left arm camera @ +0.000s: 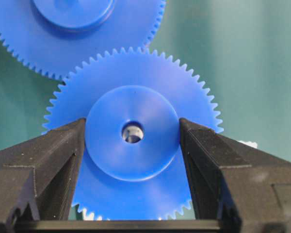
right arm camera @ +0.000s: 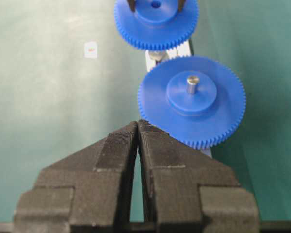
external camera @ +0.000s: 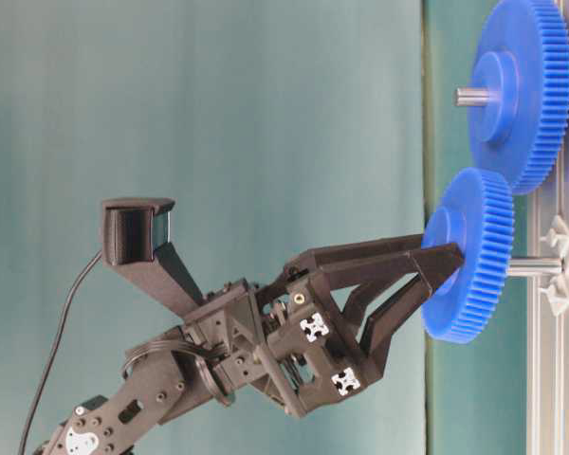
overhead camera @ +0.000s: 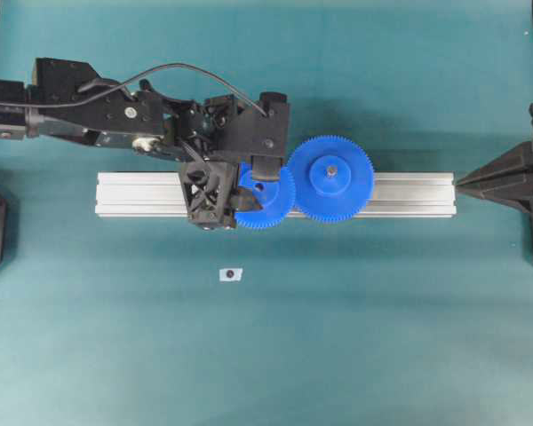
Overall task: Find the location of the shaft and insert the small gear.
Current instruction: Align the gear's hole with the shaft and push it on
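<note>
My left gripper (overhead camera: 258, 192) is shut on the raised hub of the small gear (overhead camera: 268, 199), a blue toothed disc held over the aluminium rail (overhead camera: 142, 193). In the left wrist view its fingers (left arm camera: 63, 150) clamp the hub (left arm camera: 132, 160) from both sides. A silvery tip shows inside the centre hole (left arm camera: 132, 132). In the table-level view the small gear (external camera: 474, 284) sits on the thin grey shaft (external camera: 534, 267), with a gap to the rail. My right gripper (right arm camera: 137, 124) is shut and empty, off the rail's right end (overhead camera: 462, 181).
The larger blue gear (overhead camera: 330, 177) sits on the rail on its own grey pin (right arm camera: 192, 81), its teeth next to the small gear's. A small white tag (overhead camera: 231, 274) lies on the green table in front of the rail.
</note>
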Available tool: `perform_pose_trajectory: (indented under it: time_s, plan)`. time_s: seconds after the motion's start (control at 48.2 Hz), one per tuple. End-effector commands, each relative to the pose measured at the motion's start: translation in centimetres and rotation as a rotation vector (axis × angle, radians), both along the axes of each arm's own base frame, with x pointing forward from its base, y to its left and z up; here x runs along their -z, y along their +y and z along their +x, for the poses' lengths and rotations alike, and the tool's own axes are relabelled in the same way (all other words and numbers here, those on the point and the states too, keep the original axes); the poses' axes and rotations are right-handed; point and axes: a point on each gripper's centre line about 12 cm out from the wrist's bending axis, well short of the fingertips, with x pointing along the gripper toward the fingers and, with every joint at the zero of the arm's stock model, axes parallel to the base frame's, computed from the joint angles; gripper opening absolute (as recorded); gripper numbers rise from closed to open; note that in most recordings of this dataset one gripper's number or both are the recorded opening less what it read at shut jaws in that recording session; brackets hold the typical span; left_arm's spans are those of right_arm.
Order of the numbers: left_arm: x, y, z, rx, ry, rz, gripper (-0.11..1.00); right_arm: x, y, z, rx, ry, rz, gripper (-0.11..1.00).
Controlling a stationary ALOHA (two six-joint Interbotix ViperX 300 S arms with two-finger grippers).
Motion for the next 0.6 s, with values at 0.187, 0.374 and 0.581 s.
perform_pose_trajectory:
  time_s: [0.187, 0.374, 0.581]
  plan:
    - [-0.5, 1.2, -0.8, -0.007, 0.008, 0.016, 0.64, -0.4, 0.0, 0.2, 0.005, -0.013, 0.008, 0.11]
    - [0.0, 1.1, -1.3, -0.006, 0.024, 0.014, 0.64, -0.3, -0.1, 0.2, 0.008, -0.013, 0.008, 0.11]
    - [0.5, 1.3, -1.4, -0.012, 0.035, 0.012, 0.64, -0.4, -0.1, 0.2, 0.012, -0.028, 0.007, 0.11]
